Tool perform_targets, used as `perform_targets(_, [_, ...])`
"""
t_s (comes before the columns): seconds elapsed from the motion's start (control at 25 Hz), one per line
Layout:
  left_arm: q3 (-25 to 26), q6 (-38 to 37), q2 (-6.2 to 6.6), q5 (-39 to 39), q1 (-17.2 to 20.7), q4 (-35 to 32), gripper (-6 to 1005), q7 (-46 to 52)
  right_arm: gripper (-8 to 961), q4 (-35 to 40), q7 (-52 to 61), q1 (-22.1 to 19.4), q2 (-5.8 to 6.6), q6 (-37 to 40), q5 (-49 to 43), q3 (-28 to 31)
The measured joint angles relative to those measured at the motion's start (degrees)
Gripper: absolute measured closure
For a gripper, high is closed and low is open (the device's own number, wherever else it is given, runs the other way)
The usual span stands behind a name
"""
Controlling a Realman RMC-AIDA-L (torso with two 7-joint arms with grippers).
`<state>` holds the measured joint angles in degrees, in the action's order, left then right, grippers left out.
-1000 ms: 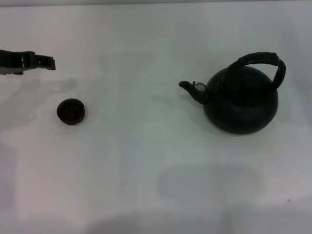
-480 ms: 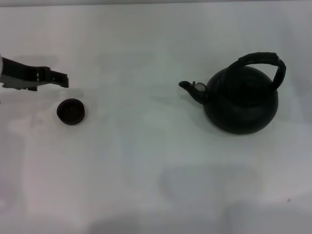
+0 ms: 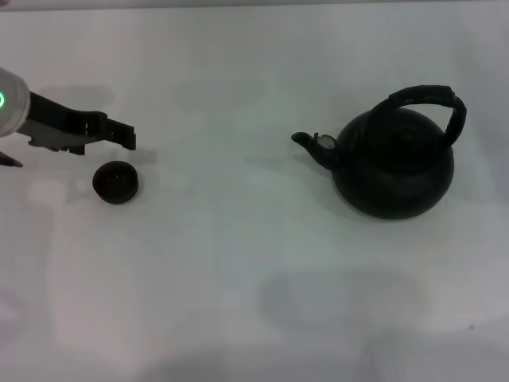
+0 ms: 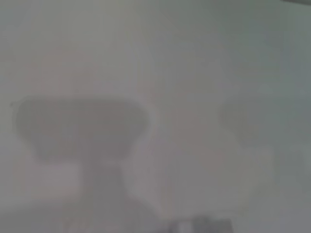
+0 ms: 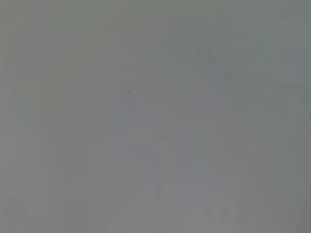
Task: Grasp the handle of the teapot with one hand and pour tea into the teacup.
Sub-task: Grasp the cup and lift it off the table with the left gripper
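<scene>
Reaching in from the table's (image 3: 238,302) left edge, the left gripper (image 3: 127,137) hangs just above and behind the teacup (image 3: 117,182), its black fingers pointing toward the middle of the surface. Whether they are spread or closed cannot be told from here, and nothing is visibly held. The left wrist view gives only a blurred white surface with soft shadows, and the right wrist view shows plain grey, so neither helps; the right arm is out of sight in every view.

The teacup stands upright near the left edge. The teapot (image 3: 393,164) sits well apart from it, toward the right side of the table, spout (image 3: 306,142) aimed at the cup and the handle (image 3: 433,103) arched upright over the lid, untouched. The pour appears not to have begun; the handle has yet to be grasped.

The likely trouble lies with the small, light cup: with the gripper this close over it, a low sweep could knock or drag it, shifting the pouring target. The teapot looks heavy, so an off-centre grip on the hoop could let it swing and spill early during the long carry across.
</scene>
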<state>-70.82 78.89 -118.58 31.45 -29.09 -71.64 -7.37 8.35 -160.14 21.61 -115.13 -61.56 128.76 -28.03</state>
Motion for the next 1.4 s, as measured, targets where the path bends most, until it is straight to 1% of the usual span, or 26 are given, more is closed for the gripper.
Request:
perform_targets(0.36, [0.3,5.5,0.43,-2.0,-1.3,1.1,124,1.1,99,0.0,0.0,-0.3,0.09,-0.1,0.0,0.0])
perform_targets(0.56, [0.3,7.1,0.32,-4.4,-2.9,3.4,124,1.4,99,0.1,0.0,-0.5,0.09,-0.2,0.0,0.0])
perform_targets(0.88, [0.3,5.2,0.11,-4.8,-4.8,7.1,124,0.7,100,-0.2,0.0,-0.7,0.06,-0.2,0.0,0.0])
perform_targets(1.16, [0.3,4.8,0.12,-4.8,-6.0,7.8,125,0.3,100,-0.3,0.0,-0.7,-0.01,-0.1,0.0,0.0])
perform_targets(1.4, [0.3,3.2,0.08,-4.2,-7.0,10.6,125,-0.5,100,-0.4,0.0,-0.3,-0.01,0.2,0.0,0.0])
